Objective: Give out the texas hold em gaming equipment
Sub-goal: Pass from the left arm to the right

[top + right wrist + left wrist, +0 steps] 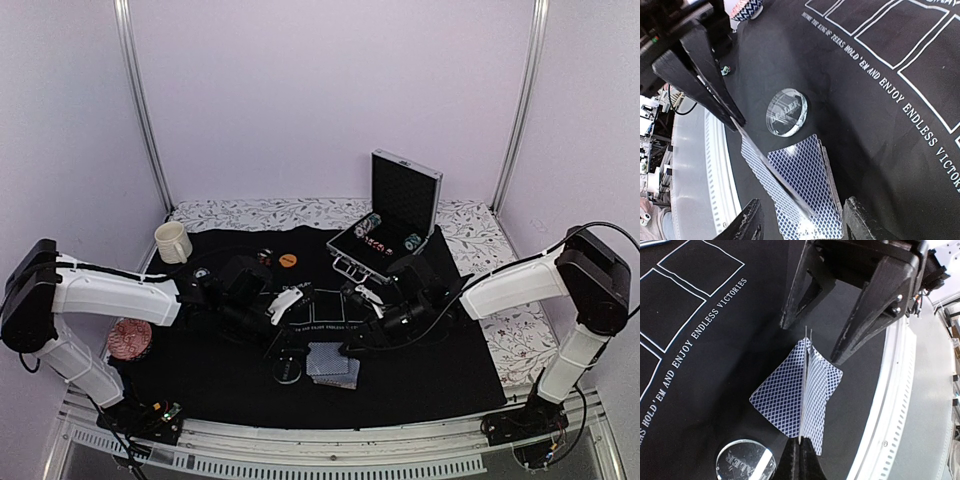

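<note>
The left tool is clenched on a card standing on its edge, the right tool is open around its other end, and a pile of cards lies on the black mat beside a clear round disc.

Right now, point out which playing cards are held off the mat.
The cards pinched upright on edge in the left gripper; the other cards lie flat, fanned beneath.
</note>
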Robot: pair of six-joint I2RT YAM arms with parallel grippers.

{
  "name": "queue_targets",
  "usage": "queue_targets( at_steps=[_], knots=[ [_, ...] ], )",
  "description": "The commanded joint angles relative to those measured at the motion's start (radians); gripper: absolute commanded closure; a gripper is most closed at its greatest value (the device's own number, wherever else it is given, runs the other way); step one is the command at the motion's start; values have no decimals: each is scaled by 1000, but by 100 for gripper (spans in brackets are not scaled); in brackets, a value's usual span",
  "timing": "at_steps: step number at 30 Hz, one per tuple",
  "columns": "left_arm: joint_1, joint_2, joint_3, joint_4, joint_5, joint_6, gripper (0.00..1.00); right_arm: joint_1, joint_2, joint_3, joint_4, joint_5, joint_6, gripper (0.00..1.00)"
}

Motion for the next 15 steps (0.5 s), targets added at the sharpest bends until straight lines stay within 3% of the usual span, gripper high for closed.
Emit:
queue_targets(
  at_steps=[1,11,15],
  knots=[
    [9,-21,-13,21,0,19,100,-4,24,1,61,-68,-25,46],
    [9,-18,-7,25,-2,21,100,-4,62,-2,90,-122,-13,70],
    [9,-24,-12,24,-4,23,100,-5,65,8,87,-145,-13,90]
  ],
)
